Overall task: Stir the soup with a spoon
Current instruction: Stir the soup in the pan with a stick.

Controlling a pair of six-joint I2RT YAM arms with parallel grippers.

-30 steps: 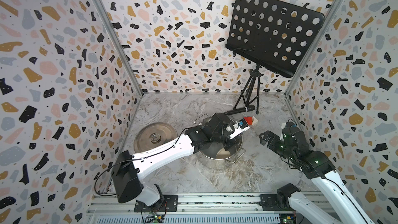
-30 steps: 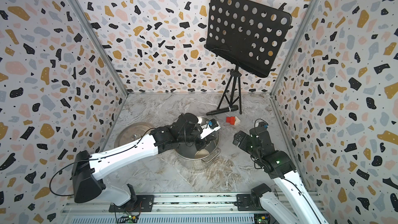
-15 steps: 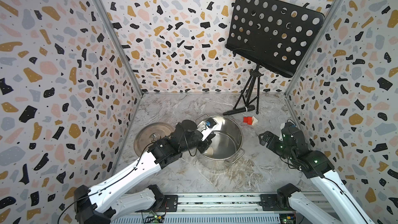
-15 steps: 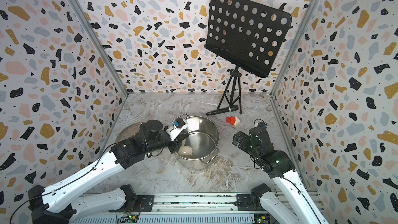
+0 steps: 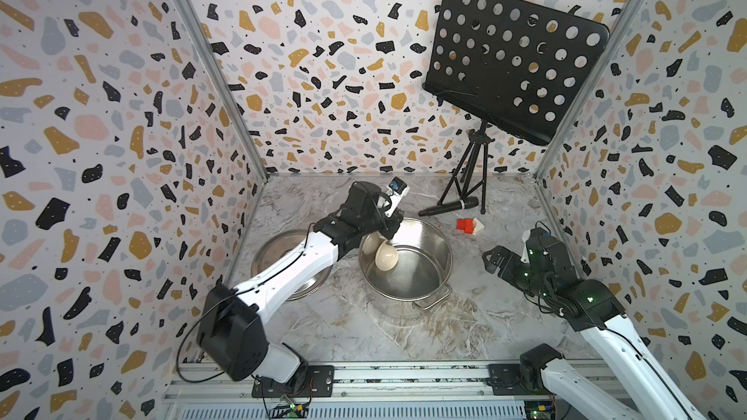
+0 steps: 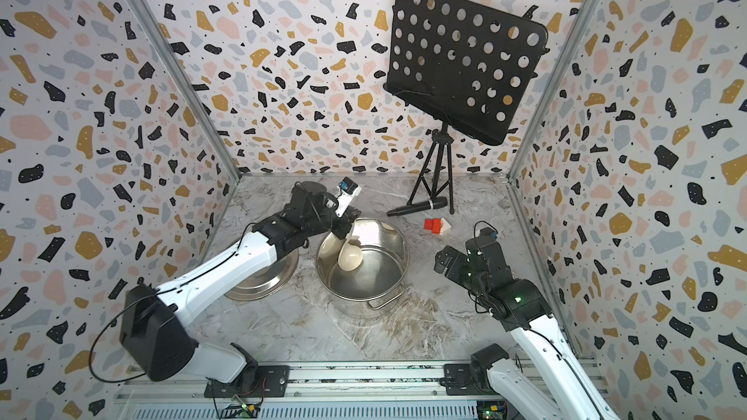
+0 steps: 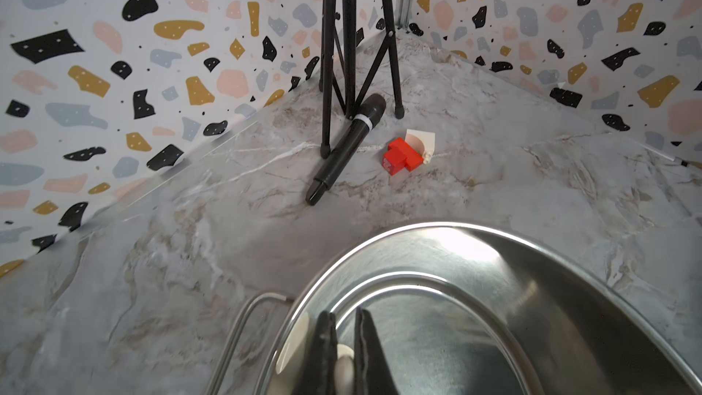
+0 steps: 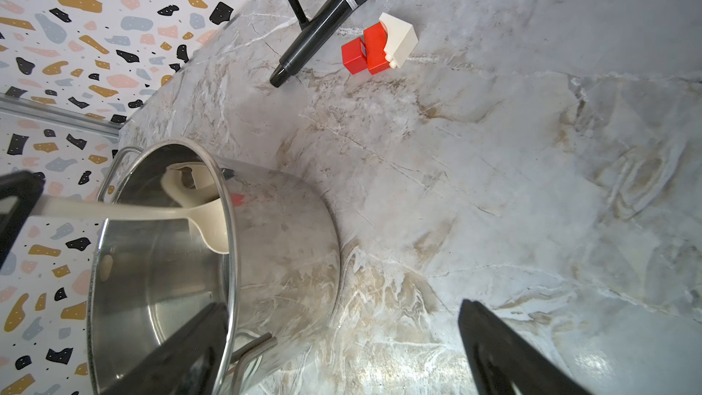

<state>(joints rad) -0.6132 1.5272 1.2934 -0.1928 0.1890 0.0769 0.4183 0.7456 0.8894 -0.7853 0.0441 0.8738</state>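
A steel pot (image 5: 448, 253) (image 6: 404, 253) stands mid-table; its inside looks like bare steel and no soup shows. The cream-white spoon (image 5: 386, 259) (image 6: 350, 259) hangs bowl-down inside the pot, near the wall on the left arm's side. My left gripper (image 5: 390, 229) (image 6: 347, 229) (image 7: 345, 321) is above that rim, shut on the spoon's handle (image 7: 343, 366). In the right wrist view the spoon (image 8: 212, 222) leans over the pot's rim (image 8: 231, 245). My right gripper (image 5: 495, 260) (image 6: 444, 260) (image 8: 343, 303) is open and empty, to the right of the pot.
The pot's lid (image 5: 283, 252) lies flat to the left, under the left arm. A black microphone (image 5: 448, 207), red and white blocks (image 5: 469, 226) and a music stand (image 5: 513, 58) on a tripod occupy the back right. Patterned walls close three sides.
The left arm has swung the spoon round inside the pot: its bowl went from the near right part to the far left part. The right arm has not moved.
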